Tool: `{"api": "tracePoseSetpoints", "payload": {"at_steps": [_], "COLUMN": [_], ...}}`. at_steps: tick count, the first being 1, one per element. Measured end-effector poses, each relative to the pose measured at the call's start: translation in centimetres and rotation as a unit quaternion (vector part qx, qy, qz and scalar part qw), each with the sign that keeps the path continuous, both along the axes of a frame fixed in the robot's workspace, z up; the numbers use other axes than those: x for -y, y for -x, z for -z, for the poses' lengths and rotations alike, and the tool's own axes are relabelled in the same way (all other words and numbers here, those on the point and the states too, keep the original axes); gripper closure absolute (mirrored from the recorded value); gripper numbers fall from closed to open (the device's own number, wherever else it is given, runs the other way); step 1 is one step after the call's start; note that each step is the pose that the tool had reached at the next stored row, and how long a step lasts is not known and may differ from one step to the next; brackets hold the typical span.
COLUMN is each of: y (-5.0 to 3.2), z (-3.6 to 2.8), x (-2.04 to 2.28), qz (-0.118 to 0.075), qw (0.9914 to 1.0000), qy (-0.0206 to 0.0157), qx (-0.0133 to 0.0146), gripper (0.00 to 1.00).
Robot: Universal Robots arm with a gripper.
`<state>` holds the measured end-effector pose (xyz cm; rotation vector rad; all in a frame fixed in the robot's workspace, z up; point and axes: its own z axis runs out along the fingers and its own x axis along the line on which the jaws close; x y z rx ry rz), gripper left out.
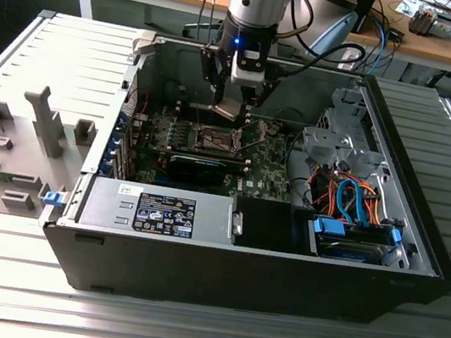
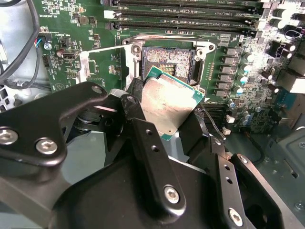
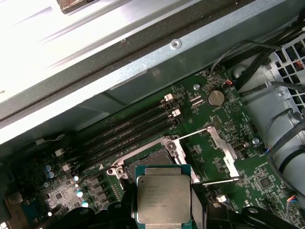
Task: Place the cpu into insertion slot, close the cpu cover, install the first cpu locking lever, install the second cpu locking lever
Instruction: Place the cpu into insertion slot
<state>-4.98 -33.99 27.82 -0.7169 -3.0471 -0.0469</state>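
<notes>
The cpu (image 2: pixel 169 102), silvery top showing and green edge around it, is being held in the end effector (image 2: pixel 167 107), whose black fingers (image 2: pixel 143 138) are clamping it from two opposite sides. It is hanging above the motherboard (image 1: pixel 268 171) and is not seated. In the exterior view the cpu (image 1: pixel 228 108) is sitting at about 12 o'clock from the insertion slot (image 1: pixel 215 140), under the end effector (image 1: pixel 234 102).

In both wrist views the insertion slot (image 2: pixel 167 61) (image 3: pixel 150 155) is lying uncovered, its dark centre exposed just beyond the cpu (image 3: pixel 163 198). The cpu cover (image 3: pixel 228 153) (image 2: pixel 84 61) is lying open beside the slot. The long memory slots (image 3: pixel 128 131) are running along the slot's far side.

In the exterior view, a grey box with a label (image 1: pixel 159 210) is lying at 6 o'clock from the slot, and blue and orange cables (image 1: pixel 349 201) are bunching at about 4 o'clock. The open computer case (image 1: pixel 233 282) is resting on a ribbed metal desk (image 1: pixel 182 334).
</notes>
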Motion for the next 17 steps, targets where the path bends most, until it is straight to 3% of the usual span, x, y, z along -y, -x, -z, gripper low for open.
{"api": "tracePoseSetpoints", "payload": {"at_steps": [17], "y": [0.00], "z": [0.01], "x": [0.00], "qz": [0.008], "qw": [0.99997], "qy": [0.0000], "qx": [0.0000], "gripper": [0.45]}}
